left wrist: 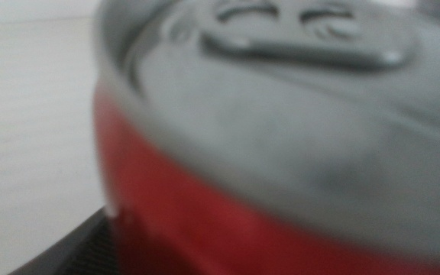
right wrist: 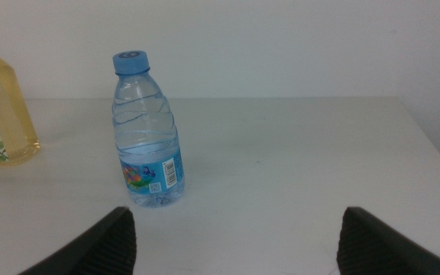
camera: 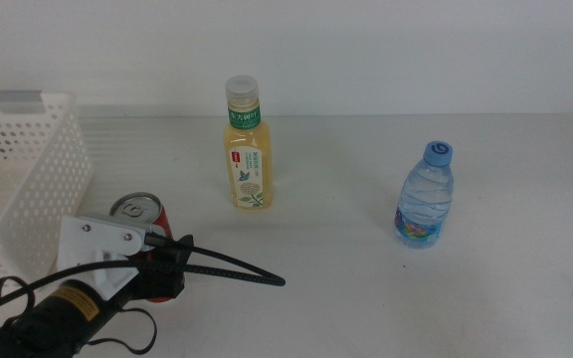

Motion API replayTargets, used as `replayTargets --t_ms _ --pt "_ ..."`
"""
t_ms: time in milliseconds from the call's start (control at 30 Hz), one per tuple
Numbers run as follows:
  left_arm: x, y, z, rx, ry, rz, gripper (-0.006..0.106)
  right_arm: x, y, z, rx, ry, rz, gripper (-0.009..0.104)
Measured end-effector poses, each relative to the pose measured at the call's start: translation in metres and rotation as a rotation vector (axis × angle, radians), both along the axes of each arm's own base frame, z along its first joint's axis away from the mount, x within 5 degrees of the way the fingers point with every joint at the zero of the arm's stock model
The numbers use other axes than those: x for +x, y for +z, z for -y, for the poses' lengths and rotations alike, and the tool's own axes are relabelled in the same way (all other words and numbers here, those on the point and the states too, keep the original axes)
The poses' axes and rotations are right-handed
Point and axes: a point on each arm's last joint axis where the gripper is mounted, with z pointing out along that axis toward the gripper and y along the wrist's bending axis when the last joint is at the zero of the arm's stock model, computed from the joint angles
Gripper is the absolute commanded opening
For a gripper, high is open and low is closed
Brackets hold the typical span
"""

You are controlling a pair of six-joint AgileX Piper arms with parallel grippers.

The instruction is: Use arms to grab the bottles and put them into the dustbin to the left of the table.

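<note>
Red can near the table's left edge is approached by left gripper; jaws are open. Closing, then lifting to dustbin, judged next. Right gripper waits, jaws spread wide, empty.

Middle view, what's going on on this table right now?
The left arm's gripper is down at the red can beside the white basket, and its wrist camera is filled by the can, so it seems to be going for a grab; the jaws are still open. The tea bottle and the water bottle stand upright on the table, untouched. The right gripper waits open, facing the water bottle from a distance.
</note>
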Motion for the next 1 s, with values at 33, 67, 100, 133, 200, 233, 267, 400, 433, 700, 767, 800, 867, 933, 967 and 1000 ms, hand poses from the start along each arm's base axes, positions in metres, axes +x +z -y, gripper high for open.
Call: replayTargets --t_ms 33,67,100,133,200,233,267,400,433,700,767,800,867,933,967,1000 --pt "0.002 0.0 0.0 0.0 0.0 0.001 0.09 0.0 0.0 0.0 0.0 0.0 0.0 0.072" --pt "0.004 -0.001 0.001 0.0 0.0 0.002 0.09 0.0 0.0 0.0 0.0 0.0 0.0 0.072" --pt "0.005 -0.002 0.001 0.0 0.0 0.001 0.09 0.0 0.0 0.0 0.0 0.0 0.0 0.072" --pt "0.006 -0.002 0.001 0.0 0.0 0.0 0.089 0.0 0.0 0.0 0.0 0.0 0.0 0.072" --pt "0.006 -0.002 0.001 0.001 0.0 -0.002 0.082 0.0 0.0 0.0 0.0 0.0 0.0 0.072" --pt "0.006 -0.002 0.001 0.001 0.0 -0.002 0.077 0.0 0.0 0.0 0.0 0.0 0.0 0.072" --pt "0.005 -0.002 0.001 0.001 -0.001 -0.002 0.07 0.0 0.0 0.0 0.0 0.0 0.0 0.072" --pt "0.005 -0.002 0.003 0.007 -0.017 0.001 0.036 0.0 0.0 0.0 0.0 0.0 0.0 0.072" --pt "0.005 -0.003 0.003 0.009 -0.018 0.001 0.01 0.0 0.0 0.0 0.0 0.0 0.0 0.072" --pt "-0.015 0.002 -0.001 0.017 -0.031 -0.019 -0.005 0.0 0.0 0.0 0.0 0.0 0.0 0.072" --pt "-0.022 0.005 -0.003 0.013 -0.028 -0.027 -0.005 0.0 0.0 0.0 0.0 0.0 0.0 0.072" --pt "-0.025 0.008 -0.004 0.009 -0.026 -0.024 -0.005 0.0 0.0 0.0 0.0 0.0 0.0 0.072" --pt "-0.029 0.016 -0.005 -0.012 -0.021 -0.001 -0.005 0.0 0.0 0.0 0.0 0.0 0.0 0.072" --pt "-0.031 0.024 -0.005 -0.029 -0.023 0.022 -0.005 0.0 0.0 0.0 0.0 0.0 0.0 0.072" --pt "-0.032 0.029 -0.005 -0.03 -0.03 0.03 -0.005 0.0 0.0 0.0 0.0 0.0 0.0 0.072" --pt "-0.034 0.033 -0.004 -0.028 -0.036 0.038 -0.005 0.0 0.0 0.0 0.0 0.0 0.0 0.072"
